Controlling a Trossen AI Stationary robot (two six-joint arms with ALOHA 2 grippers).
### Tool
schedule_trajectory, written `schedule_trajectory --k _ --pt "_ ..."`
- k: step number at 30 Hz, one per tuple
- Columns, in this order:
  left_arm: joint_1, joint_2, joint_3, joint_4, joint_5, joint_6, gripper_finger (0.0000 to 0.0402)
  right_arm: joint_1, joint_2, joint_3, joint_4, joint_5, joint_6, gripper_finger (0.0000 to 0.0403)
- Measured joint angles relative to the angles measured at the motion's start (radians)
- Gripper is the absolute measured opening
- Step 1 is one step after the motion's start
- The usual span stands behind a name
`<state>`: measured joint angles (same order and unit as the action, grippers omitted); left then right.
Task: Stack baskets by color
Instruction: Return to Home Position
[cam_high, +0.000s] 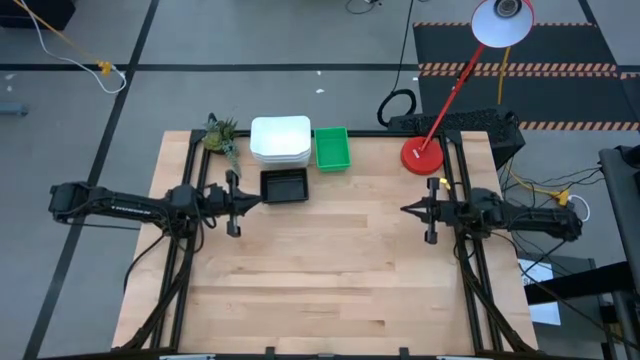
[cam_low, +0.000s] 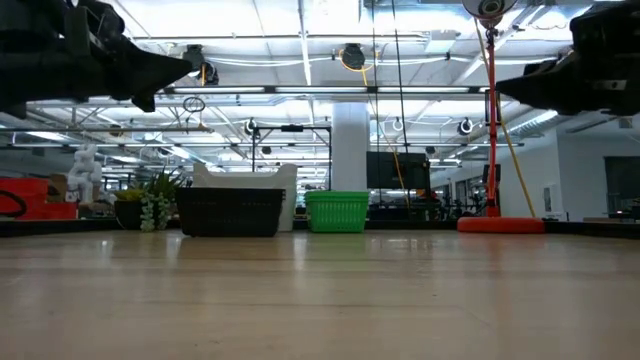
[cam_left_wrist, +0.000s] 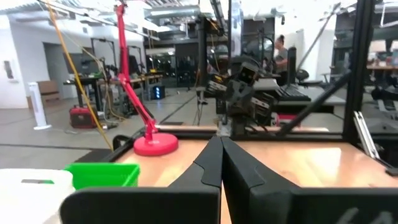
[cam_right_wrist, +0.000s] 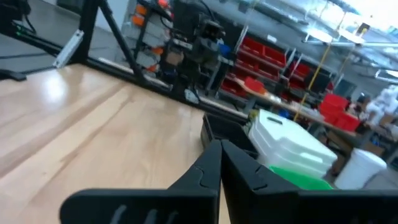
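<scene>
High view: you have three piles at the table's far edge: white solid plastic baskets (cam_high: 280, 140), green mesh baskets (cam_high: 332, 148) to their right, and black mesh baskets (cam_high: 284, 186) nearer. You cannot count the trays in each pile. The left gripper (cam_high: 250, 200) sits just left of the black pile, the right gripper (cam_high: 408, 209) well apart.
Low view: only here do both arms show raised off the table.
Left wrist view: fingers pressed together, empty.
Right wrist view: likewise pinched together, touching nothing.
</scene>
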<state>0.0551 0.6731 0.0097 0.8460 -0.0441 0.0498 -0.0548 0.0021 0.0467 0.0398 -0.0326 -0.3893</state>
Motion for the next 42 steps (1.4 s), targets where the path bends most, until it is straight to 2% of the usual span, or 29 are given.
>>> schedule_trajectory --k 13,23,26,34,42 --pt "-0.075 0.0 0.0 -0.077 0.002 0.007 0.0003 -0.037 0.013 -0.032 -0.009 -0.023 0.098 0.0" --pt "-0.078 0.0 0.0 -0.095 0.003 0.022 0.0002 -0.037 0.014 -0.032 -0.009 -0.022 0.18 0.0" --pt "-0.068 -0.005 0.0 -0.124 0.042 0.04 0.0004 -0.037 0.014 -0.032 -0.008 -0.022 0.169 0.0" --pt "-0.02 -0.166 0.0 -0.255 0.101 0.034 0.0004 -0.037 0.014 -0.032 -0.007 -0.022 0.168 0.0" --pt "-0.014 -0.407 0.0 -0.485 0.045 0.0 0.0002 -0.037 0.014 -0.032 -0.007 -0.021 0.168 0.0"
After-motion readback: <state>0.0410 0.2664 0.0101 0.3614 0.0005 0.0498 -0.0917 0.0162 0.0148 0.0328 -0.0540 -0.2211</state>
